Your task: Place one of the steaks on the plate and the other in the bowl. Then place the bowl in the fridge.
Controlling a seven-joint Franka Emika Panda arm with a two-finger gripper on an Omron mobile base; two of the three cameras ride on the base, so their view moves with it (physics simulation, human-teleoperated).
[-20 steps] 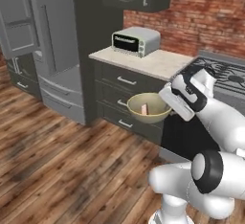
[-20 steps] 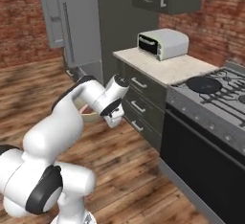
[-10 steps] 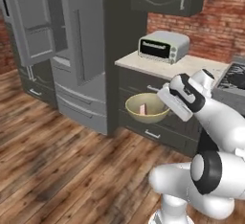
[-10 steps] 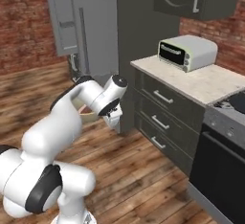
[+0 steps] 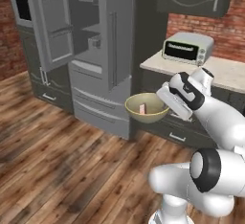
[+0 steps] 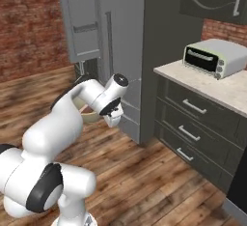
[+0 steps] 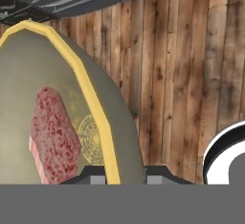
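One steak (image 7: 53, 137) is lying inside the bowl (image 5: 146, 108), so that part of the task looks done. The plate and the second steak are out of sight here, so whether that half is finished cannot be judged. What is left, as far as these views go, is getting the bowl into the fridge (image 5: 103, 50).

The hand (image 7: 120, 173) is clamping shut on the bowl's yellow rim, one finger inside the wall and one outside, as the hand view shows with the rim running down between the two dark tips. The bowl is hanging in the air above the wooden floor (image 5: 57, 170), level enough that the meat is resting on its bottom, just in front of the fridge's lower drawers and beside the cabinet under the surface (image 5: 225, 72) where the toaster oven (image 5: 187, 48) is sitting.

The arm is reaching forward and a little down from the base, elbow bent, with the wrist turned so the hand is gripping the bowl from the side nearest the robot. In the right base view the bowl (image 6: 89, 116) is peeking out from behind the forearm, the hand (image 6: 114, 120) pointing downward next to it.

The fridge's left door (image 5: 52, 24) is standing open, with shelves showing inside. The bowl is sitting lower than those shelves, so I judge the arm is going to need to lift it and carry it leftward into the opening.
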